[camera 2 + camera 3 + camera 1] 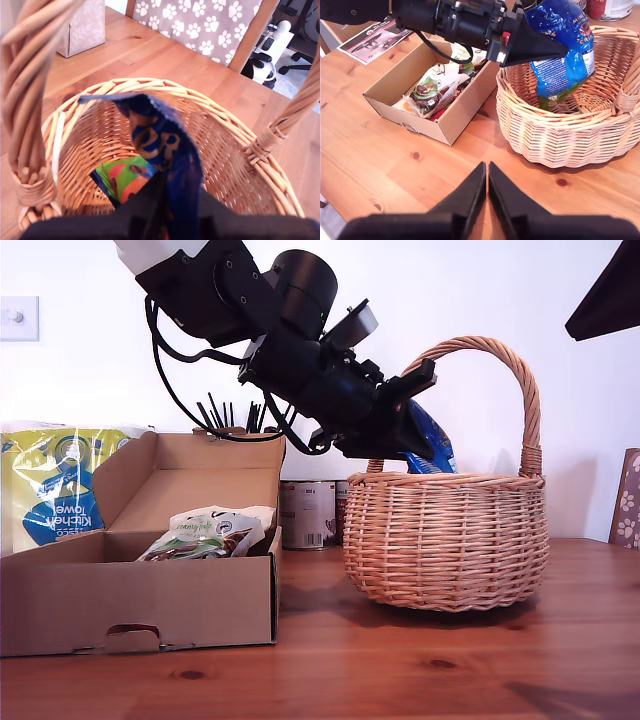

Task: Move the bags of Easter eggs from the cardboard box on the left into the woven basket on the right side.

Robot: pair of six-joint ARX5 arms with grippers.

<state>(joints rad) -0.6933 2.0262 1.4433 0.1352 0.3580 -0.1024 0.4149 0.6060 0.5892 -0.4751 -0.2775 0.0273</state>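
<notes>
Dark blue bag (560,47): hangs over the woven basket (447,540), its lower end below the rim, pinched at the top by my first gripper (415,430)
First gripper fingers: clamped tight on the blue pouch, which rises between them in the first wrist view
Second gripper (487,187): fingers pressed together on nothing, poised above bare desk (400,660) in front of the basket and the cardboard box (140,610)
Basket: sits right of centre in the exterior view, its arched handle (505,370) rising beside the arm
Box: lower left of the exterior view, lid flap up, a cream-and-green bag (205,532) showing above its wall
Around: a yellow-and-blue kitchen towel pack (50,490) behind the box at the exterior view's left edge, tins (307,513) between box and basket against the wall, a light switch (18,317) at upper left
In the way: the handle stands close by the first arm and the held bag
Only the first wrist view: a red-and-orange bag (127,182) with green lying on the basket floor
Only the second wrist view: several pouches (427,92) heaped in the box, and a leaflet (372,37) lying at upper left of the frame
</notes>
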